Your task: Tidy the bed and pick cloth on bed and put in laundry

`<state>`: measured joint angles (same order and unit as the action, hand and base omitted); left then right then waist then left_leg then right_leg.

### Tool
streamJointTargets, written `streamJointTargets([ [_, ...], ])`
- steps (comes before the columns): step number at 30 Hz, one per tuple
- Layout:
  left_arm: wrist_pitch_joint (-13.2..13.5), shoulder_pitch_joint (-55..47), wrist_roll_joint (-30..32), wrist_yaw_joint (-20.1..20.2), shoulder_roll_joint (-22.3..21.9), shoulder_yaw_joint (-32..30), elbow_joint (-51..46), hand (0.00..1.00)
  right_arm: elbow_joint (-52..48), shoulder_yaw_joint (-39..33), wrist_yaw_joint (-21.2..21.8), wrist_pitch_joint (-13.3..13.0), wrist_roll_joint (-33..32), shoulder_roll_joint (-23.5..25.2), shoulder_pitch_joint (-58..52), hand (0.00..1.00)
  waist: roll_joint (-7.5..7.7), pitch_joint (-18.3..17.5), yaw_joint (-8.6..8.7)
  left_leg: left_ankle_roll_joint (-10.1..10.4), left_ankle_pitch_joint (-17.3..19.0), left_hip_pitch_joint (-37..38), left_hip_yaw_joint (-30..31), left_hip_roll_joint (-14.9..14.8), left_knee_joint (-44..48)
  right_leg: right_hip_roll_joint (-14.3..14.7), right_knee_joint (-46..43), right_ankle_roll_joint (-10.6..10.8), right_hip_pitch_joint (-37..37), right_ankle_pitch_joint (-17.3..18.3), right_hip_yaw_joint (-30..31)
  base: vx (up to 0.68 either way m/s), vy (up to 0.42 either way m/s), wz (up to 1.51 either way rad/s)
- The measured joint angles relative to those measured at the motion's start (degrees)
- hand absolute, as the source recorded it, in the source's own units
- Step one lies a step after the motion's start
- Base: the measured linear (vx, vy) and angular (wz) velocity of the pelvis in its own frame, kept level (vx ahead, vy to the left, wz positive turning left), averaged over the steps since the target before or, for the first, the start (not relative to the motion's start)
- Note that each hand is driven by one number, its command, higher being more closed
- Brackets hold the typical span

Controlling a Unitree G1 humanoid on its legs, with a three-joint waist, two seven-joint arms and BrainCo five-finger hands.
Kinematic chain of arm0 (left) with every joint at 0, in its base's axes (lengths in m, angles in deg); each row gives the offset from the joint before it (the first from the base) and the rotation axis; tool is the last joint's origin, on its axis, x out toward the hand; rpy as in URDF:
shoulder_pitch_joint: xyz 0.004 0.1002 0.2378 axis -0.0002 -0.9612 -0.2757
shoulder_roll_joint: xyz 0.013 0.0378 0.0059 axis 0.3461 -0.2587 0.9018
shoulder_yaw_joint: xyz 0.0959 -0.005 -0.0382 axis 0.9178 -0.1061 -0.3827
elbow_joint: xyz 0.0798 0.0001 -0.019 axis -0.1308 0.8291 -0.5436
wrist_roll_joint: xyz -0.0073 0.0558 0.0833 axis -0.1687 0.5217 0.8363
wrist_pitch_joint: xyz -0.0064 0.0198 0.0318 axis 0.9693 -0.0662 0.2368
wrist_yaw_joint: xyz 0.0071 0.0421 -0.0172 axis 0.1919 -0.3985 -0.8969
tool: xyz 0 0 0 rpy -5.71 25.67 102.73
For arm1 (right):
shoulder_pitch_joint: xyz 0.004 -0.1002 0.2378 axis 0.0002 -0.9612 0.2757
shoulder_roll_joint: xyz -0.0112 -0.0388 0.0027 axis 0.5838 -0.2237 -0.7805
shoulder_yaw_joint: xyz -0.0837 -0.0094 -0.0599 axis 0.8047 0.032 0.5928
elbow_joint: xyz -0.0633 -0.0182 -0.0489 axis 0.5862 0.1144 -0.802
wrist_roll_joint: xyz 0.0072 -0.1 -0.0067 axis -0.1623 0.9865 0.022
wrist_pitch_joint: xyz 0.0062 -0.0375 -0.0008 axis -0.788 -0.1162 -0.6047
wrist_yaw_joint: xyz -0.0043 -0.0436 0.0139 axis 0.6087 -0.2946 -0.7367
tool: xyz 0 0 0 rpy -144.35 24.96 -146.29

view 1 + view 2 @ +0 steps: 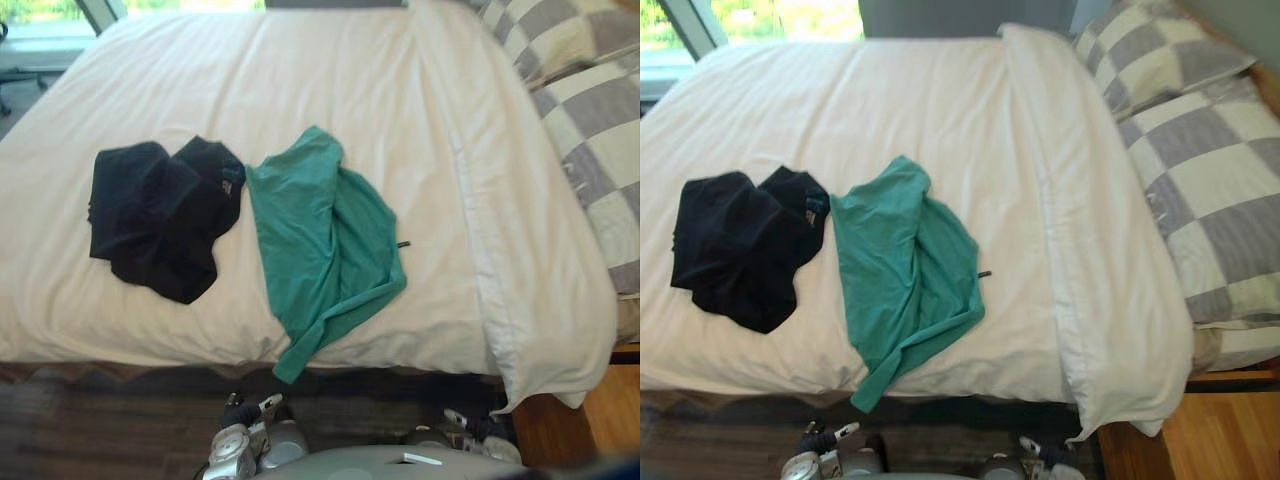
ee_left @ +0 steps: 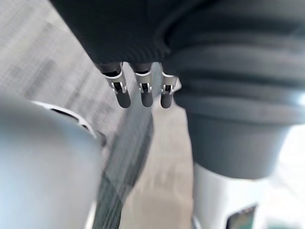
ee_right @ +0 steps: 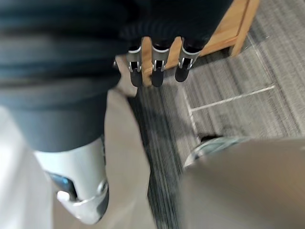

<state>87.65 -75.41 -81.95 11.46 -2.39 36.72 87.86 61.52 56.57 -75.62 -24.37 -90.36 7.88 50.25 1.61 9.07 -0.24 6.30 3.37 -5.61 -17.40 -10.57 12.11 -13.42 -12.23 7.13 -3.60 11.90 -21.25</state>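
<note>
The task looks to be at its start, with nothing picked up yet. On the bed point(image 1: 300, 80) a teal T-shirt point(image 1: 320, 240) lies crumpled near the near edge, one end hanging over it. A black garment point(image 1: 160, 215) sits touching it at its 9 o'clock, and checked pillows point(image 1: 590, 110) lie toward 2 o'clock. The left hand point(image 2: 140, 88) and right hand point(image 3: 157, 71) hang over the floor, fingers straight and empty. The next move probably calls for reaching forward and closing on one cloth.
</note>
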Motion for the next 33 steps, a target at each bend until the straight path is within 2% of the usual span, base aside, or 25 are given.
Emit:
streamJointTargets([
  [3,0.0,0.04,-0.06,-0.01,0.01,0.08,0.15,0.0,0.78,0.89,0.19,-0.26,0.03,0.77,0.52,0.0,0.27,0.0,-0.13,0.59,-0.41,1.58,0.77,1.28,-0.85,-2.01,0.28,1.02,-1.86,-0.73,-0.7,0.11,0.091,0.15],
  [4,0.05,0.15,-0.07,0.02,0.77,-0.13,0.12,0.0,0.81,0.82,0.22,-0.2,0.06,1.6,0.52,0.0,1.67,0.65,-0.02,1.54,-1.04,1.14,1.13,2.11,0.64,-3.62,0.1,1.14,-2.45,-1.21,-1.0,0.08,0.091,0.19],
  [5,0.11,0.3,-0.16,0.03,1.21,-0.38,0.14,0.0,0.77,0.79,0.24,-0.11,0.03,1.92,0.51,0.0,2.16,1.0,0.12,2.26,0.37,0.1,1.32,2.17,2.29,-4.45,0.12,0.99,-2.98,-1.31,-0.89,0.03,0.09,0.17],
  [6,0.2,0.28,-0.21,0.03,1.33,-0.44,0.17,0.0,0.67,0.58,0.13,-0.07,0.0,1.93,0.49,0.0,2.1,1.01,0.54,0.62,1.61,-1.22,1.79,0.4,4.7,-4.79,-0.26,0.97,-3.26,-1.3,-0.82,0.02,0.104,0.06],
  [7,0.6,0.26,-0.23,-0.02,0.98,-0.4,0.1,0.0,0.79,0.71,0.27,-0.04,0.02,1.16,0.66,0.0,1.16,1.09,0.93,0.46,1.75,-2.89,5.37,-3.67,6.42,-4.98,-0.91,0.98,-3.46,-1.3,-0.07,0.02,0.13,-0.03],
  [9,1.21,0.25,-0.23,0.0,0.95,0.09,0.12,0.0,0.9,0.75,0.42,-0.04,0.02,0.74,0.7,0.0,0.44,1.07,0.83,0.9,1.32,-3.67,11.13,-6.04,5.31,-5.21,-0.99,1.36,-3.54,-1.34,0.39,0.06,0.29,-0.24],
  [10,1.42,0.26,-0.16,-0.01,0.94,0.45,0.33,0.0,1.26,0.85,0.64,-0.11,0.04,0.49,0.71,0.0,-0.05,1.03,0.8,0.96,-0.54,-3.36,15.65,-7.11,3.68,-5.7,-0.89,3.81,-3.63,-1.53,1.11,0.11,0.508,-0.37],
  [11,1.52,0.83,-0.09,-0.01,0.91,1.19,1.55,0.0,1.4,0.85,0.88,-0.28,0.06,0.21,1.04,0.0,-1.17,0.57,0.77,6.08,1.01,-2.9,18.04,-6.72,3.43,-6.45,-0.08,6.42,-4.01,-1.71,1.91,0.11,0.482,-0.22],
  [12,1.38,1.5,0.03,0.03,1.43,2.19,1.86,0.0,1.68,0.76,1.06,-0.33,0.08,0.22,1.38,0.0,-0.47,0.49,1.15,8.33,3.08,-2.73,17.78,-5.57,3.16,-7.62,0.38,6.87,-4.1,-1.96,2.16,0.1,0.508,0.01],
  [13,1.32,2.83,0.16,0.07,4.17,3.49,2.65,0.0,2.36,0.74,1.45,-0.14,0.27,2.24,2.04,0.0,3.58,1.45,1.59,7.68,3.16,-3.44,16.67,-2.04,4.6,-11.42,0.8,7.0,-3.67,-4.41,3.29,0.05,0.449,0.05],
  [14,1.41,2.81,-0.06,-0.01,4.76,3.61,2.84,0.0,1.56,0.75,1.69,-0.15,1.61,3.33,2.03,0.0,3.51,1.85,1.44,6.71,4.2,-4.24,16.23,-1.19,6.12,-11.82,1.5,6.88,-2.84,-9.77,4.43,0.01,0.432,-0.04],
  [15,1.42,3.1,0.07,-0.1,4.84,4.01,2.81,0.0,1.06,0.81,1.67,-0.03,2.42,3.33,1.94,0.0,3.54,1.85,1.32,6.19,4.61,-4.44,15.42,-1.27,6.9,-11.74,1.87,6.78,-2.13,-12.76,5.04,-0.04,0.404,-0.43],
  [16,0.9,3.85,0.85,-0.12,5.16,5.51,2.87,0.0,0.69,1.41,1.56,0.08,2.96,3.29,1.99,0.0,3.04,1.41,0.24,4.82,5.69,-4.46,12.99,-2.09,7.62,-11.43,2.09,4.68,0.21,-18.34,6.15,-0.03,0.412,-0.93],
  [17,0.67,3.77,1.95,0.05,5.46,7.47,2.82,0.0,0.77,3.98,1.55,0.09,3.64,2.74,2.88,0.0,1.93,0.6,-0.79,3.75,6.34,-4.27,9.43,-3.53,7.12,-10.44,3.38,-2.17,3.42,-23.83,4.76,-0.03,0.386,-1.26],
  [18,0.74,3.54,2.41,0.09,5.5,7.77,2.8,0.0,0.88,5.81,1.65,0.17,4.07,2.31,3.74,0.0,1.54,0.3,-0.9,3.16,6.01,-3.71,7.71,-3.99,6.25,-9.98,4.34,-4.03,4.29,-25.72,2.91,-0.01,0.332,-1.34],
  [19,0.74,3.12,2.89,0.16,5.93,8.18,2.92,0.0,0.74,9.01,1.91,0.15,5.53,2.79,5.05,0.0,1.19,0.41,0.19,1.8,4.83,-2.74,5.65,-3.91,3.87,-8.1,3.01,-1.6,5.74,-22.86,-0.24,-0.03,0.256,-0.85],
  [20,0.73,3.13,2.91,0.16,6.0,8.62,2.92,0.0,0.66,10.47,2.14,0.06,6.5,3.05,5.7,0.0,1.2,0.41,0.73,1.38,3.95,-2.15,5.18,-3.46,2.22,-6.22,1.67,-0.23,6.1,-19.79,-0.67,-0.06,0.248,-0.67],
  [21,0.72,3.23,3.2,0.37,5.74,9.69,2.88,0.0,0.87,12.37,2.59,0.22,7.9,3.42,5.97,0.0,1.07,0.46,0.81,0.54,2.02,-0.66,3.76,-2.33,-1.29,-2.64,0.19,0.29,6.29,-12.74,-0.64,-0.1,0.171,-0.34],
  [22,0.6,3.19,3.97,0.65,4.96,9.99,2.92,0.0,0.8,13.95,2.99,0.19,9.18,3.72,5.65,0.0,0.66,0.7,0.84,-0.14,0.23,0.5,3.33,-1.06,-4.16,1.0,-0.8,-0.07,6.0,-6.82,1.55,-0.09,0.099,-0.21],
  [23,0.33,3.18,3.97,0.73,4.59,10.29,2.89,0.0,0.6,14.68,3.12,0.08,9.23,3.83,5.47,0.0,0.54,0.68,0.93,-0.37,-0.49,0.74,3.4,-0.42,-5.23,2.67,-0.73,-0.4,5.79,-4.4,3.09,-0.12,0.025,0.15],
  [24,-0.05,3.63,3.99,1.43,3.76,10.31,2.91,0.0,0.58,15.85,3.58,-0.04,9.6,3.94,5.42,0.0,0.85,0.56,0.96,-0.5,-1.95,0.86,3.99,1.19,-6.77,5.47,1.28,-1.75,4.46,-0.01,6.13,-0.09,-0.01,0.32],
  [26,-0.42,4.03,4.0,1.79,3.04,10.67,3.0,0.0,0.56,16.54,3.59,-0.11,10.53,3.83,5.8,0.0,-0.44,1.37,1.09,-0.69,-4.1,2.14,5.28,1.7,-9.37,6.08,2.55,-2.07,3.05,-0.14,6.77,-0.09,-0.012,0.38],
  [28,-0.49,3.91,3.95,1.75,2.66,10.91,3.74,0.0,1.43,17.34,3.58,-0.05,11.23,3.67,6.02,0.0,-0.8,1.49,0.86,-0.17,-7.23,4.48,6.89,1.74,-14.42,6.46,2.34,-2.32,2.28,-0.01,5.0,-0.11,-0.044,0.45],
  [31,-0.54,3.71,3.88,1.68,2.46,10.46,3.88,0.0,1.83,18.24,3.61,-0.03,11.21,3.67,6.14,0.0,-0.74,1.41,0.63,0.01,-9.01,5.23,7.61,1.73,-17.02,6.76,2.55,-2.23,2.06,-0.05,4.1,-0.06,-0.029,0.2],
  [33,-0.57,3.56,3.83,1.52,2.63,8.68,3.94,0.0,1.86,19.08,3.6,-0.03,11.19,3.9,6.3,0.0,-0.05,1.56,0.56,-0.11,-9.34,5.49,7.67,2.03,-17.67,6.65,3.23,-1.81,1.71,-0.49,4.1,-0.01,0.024,0.03],
])
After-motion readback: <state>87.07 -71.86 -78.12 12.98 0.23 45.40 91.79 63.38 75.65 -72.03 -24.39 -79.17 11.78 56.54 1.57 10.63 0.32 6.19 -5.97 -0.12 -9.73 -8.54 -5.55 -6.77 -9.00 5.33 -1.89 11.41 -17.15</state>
